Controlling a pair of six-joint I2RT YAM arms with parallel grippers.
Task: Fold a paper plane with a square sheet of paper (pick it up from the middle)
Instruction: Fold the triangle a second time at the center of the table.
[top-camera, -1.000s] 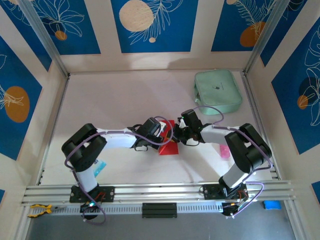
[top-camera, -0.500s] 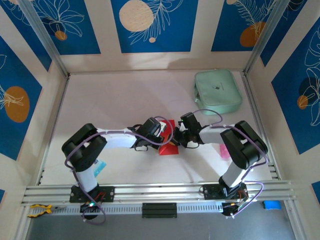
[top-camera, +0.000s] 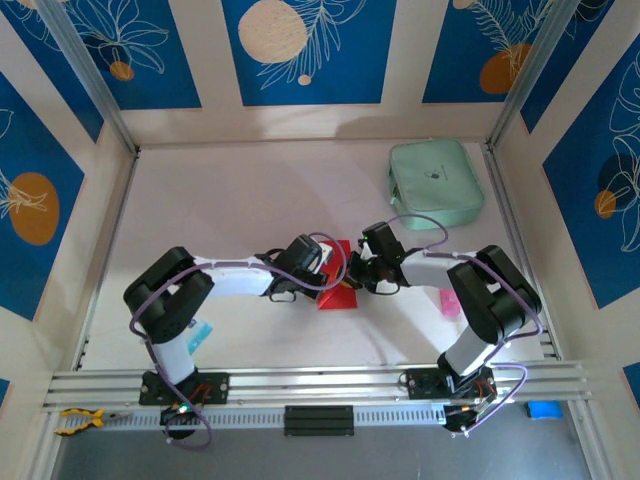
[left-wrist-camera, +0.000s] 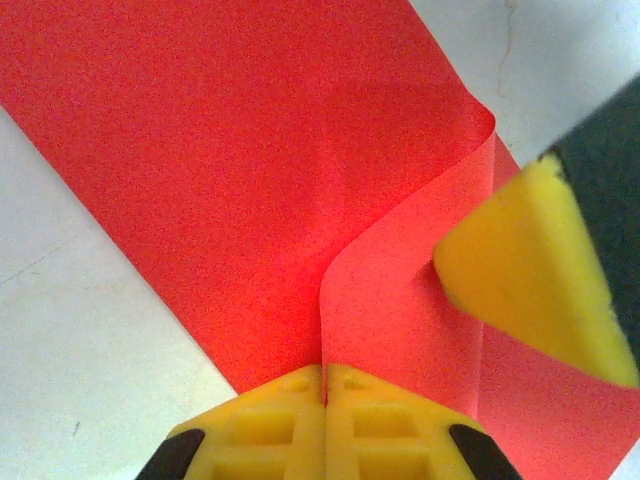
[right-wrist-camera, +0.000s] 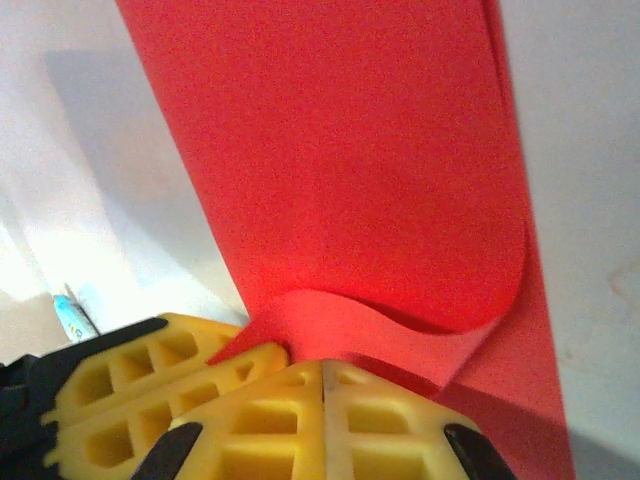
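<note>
You look early on: your left gripper (left-wrist-camera: 323, 372) and right gripper (right-wrist-camera: 323, 366) each pinch a lifted flap of the red paper (top-camera: 338, 290), mid-table; the pointed plane folds remain.

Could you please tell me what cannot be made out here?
Top view: both wrists cover most of the thin bright red paper sheet; its outline is unclear.
Left wrist view: the frame edges cut off the sheet's corners.
Top view: the right arm partly hides a small pink object; too small to identify.
</note>
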